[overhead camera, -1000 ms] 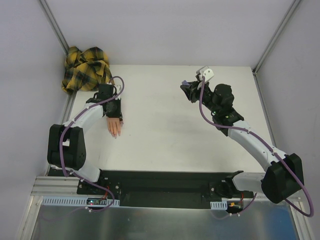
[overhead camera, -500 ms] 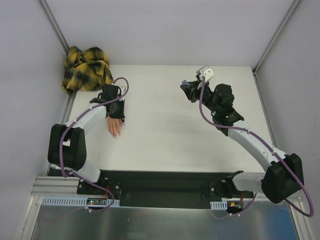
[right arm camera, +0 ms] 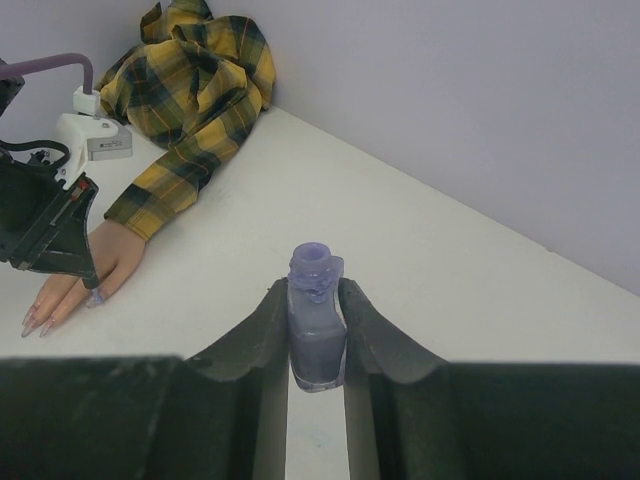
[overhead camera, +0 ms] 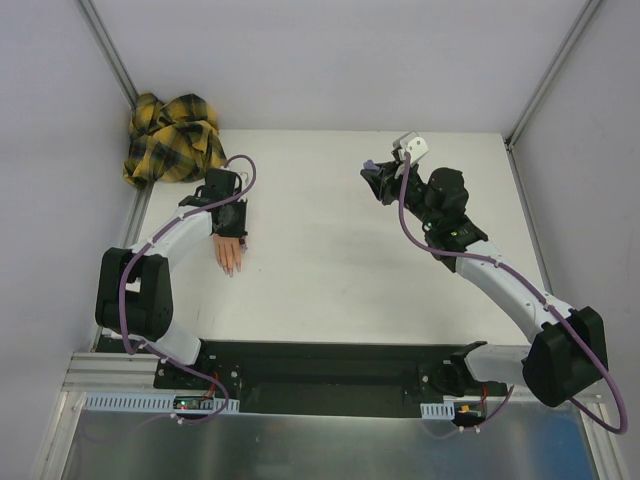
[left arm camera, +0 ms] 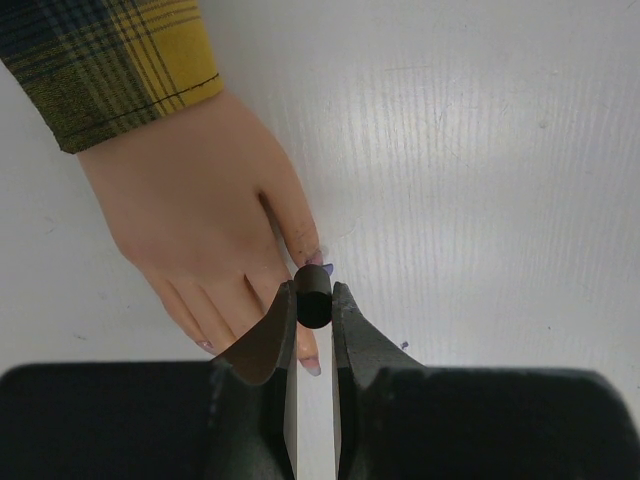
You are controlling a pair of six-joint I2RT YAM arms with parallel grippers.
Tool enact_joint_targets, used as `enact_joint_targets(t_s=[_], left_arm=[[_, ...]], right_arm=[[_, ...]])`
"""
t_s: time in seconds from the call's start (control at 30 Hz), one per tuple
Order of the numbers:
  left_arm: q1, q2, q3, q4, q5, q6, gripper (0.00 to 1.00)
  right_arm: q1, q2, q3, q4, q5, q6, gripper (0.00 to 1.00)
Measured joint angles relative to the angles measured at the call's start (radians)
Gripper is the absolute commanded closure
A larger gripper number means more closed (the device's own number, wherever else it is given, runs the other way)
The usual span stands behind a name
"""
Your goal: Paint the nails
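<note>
The nails [overhead camera: 231, 268] tip a fake hand [overhead camera: 227, 252] lying flat at the left of the table [overhead camera: 330, 280], seen from above. Left wrist view: the left gripper [left arm camera: 313, 312] pinches a black cap [left arm camera: 313, 298] just at the thumb tip. Right wrist view: the right gripper [right arm camera: 317, 350] clamps an uncapped purple bottle [right arm camera: 317, 325], well apart from the hand.

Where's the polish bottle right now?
The polish bottle is clamped upright, uncapped, in the right gripper, at the table's far side, right of centre.

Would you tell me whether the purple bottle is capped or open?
Open: held upright in the right gripper, the bottle shows a bare neck with no cap.
</note>
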Motion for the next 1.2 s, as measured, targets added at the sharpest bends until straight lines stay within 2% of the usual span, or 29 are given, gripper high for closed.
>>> enact_joint_targets(t_s=[0.93, 1.2], left_arm=[[-0.033, -0.023, -0.034, -0.016, -0.053, -0.004, 1.0], [-0.031, -0.023, 0.001, -0.029, -0.053, -0.005, 1.0]], right_arm=[[0.0, 0.011, 0.0, 0.005, -0.025, 0.018, 1.0], [0.0, 0.015, 0.0, 0.008, -0.026, 0.018, 0.99]])
